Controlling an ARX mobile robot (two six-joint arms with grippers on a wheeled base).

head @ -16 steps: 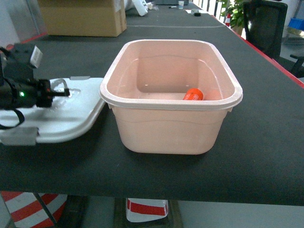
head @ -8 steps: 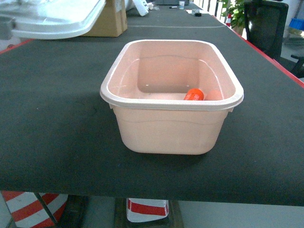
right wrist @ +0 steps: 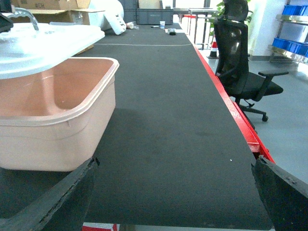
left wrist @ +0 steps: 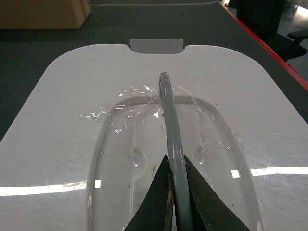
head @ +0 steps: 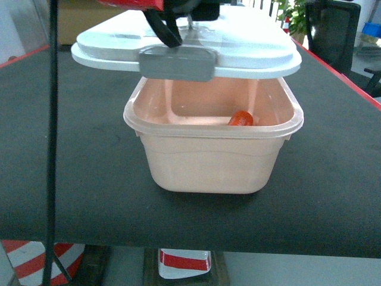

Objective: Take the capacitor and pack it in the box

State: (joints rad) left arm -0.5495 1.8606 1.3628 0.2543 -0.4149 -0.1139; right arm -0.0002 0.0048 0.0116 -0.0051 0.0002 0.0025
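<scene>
white lid (head: 238, 42) held just above pink box (head: 208, 161); orange capacitor (head: 241, 118) inside, near front-right wall.

Head view looks down at the box (head: 212, 158); left wrist peers along its pincer (left wrist: 175, 202) onto the lid (left wrist: 72, 120); right wrist sees both sideways.

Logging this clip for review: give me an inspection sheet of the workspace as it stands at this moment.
Surface: black mat table, red edge.
Job's things: capacitor lies inside the box; white lid held above the box, not seated.
Clutter: cardboard carton at the far end.
Grippers: left gripper shut on the lid's handle; right gripper open, holding nothing.
Cables: black cable hangs at left.
Surroundings: office chair, blue bins.
</scene>
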